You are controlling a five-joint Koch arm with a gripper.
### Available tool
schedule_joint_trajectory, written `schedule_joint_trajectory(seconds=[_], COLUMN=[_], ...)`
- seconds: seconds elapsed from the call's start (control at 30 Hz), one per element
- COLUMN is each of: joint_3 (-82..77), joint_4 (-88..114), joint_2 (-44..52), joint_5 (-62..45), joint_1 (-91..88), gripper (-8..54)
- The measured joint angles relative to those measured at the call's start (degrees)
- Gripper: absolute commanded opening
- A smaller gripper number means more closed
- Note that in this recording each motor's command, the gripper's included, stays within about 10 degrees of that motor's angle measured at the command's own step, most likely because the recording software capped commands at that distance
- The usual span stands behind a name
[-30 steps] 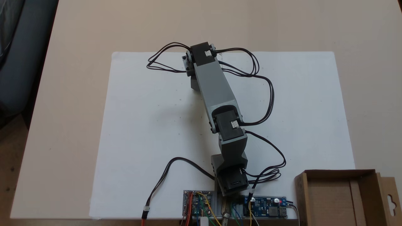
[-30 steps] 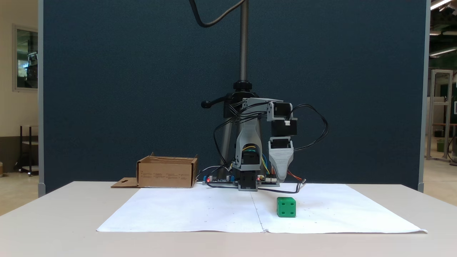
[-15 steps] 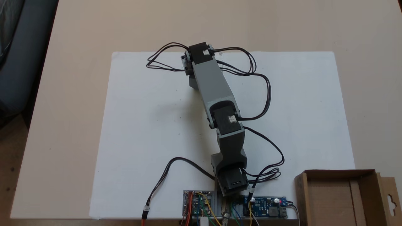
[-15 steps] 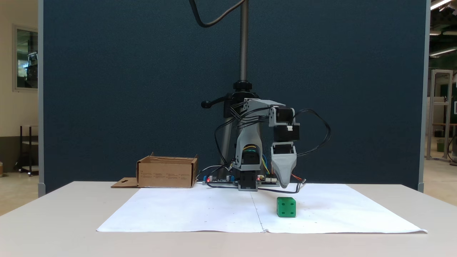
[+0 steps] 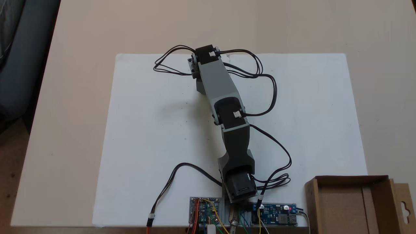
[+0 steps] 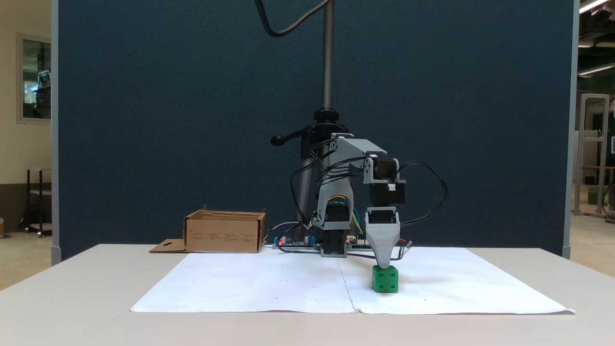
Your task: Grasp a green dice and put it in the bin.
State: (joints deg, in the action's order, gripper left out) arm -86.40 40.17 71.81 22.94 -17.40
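The green dice sits directly beneath the gripper, on the paper sheet toward the worktop's front edge; whether the jaws are spread, I cannot tell.

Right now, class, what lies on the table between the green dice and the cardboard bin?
In a fixed view, bare white paper and tabletop separate the green dice from the bin.

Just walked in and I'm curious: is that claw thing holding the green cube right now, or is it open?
Gripper: tip at the green dice's top; open or shut cannot be told.
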Motion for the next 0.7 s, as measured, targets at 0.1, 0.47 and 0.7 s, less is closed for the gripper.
schedule_joint_trajectory(seconds=[0.1, 0.47, 0.7], joint_3=[0.0, 0.0, 0.1], joint_4=[0.0, -2.1, -4.1], joint_2=[-1.1, -4.4, -7.6], joint_5=[0.0, 0.0, 0.0], joint_1=[0.1, 0.8, 0.8], gripper=[45.8, 44.5, 43.9])
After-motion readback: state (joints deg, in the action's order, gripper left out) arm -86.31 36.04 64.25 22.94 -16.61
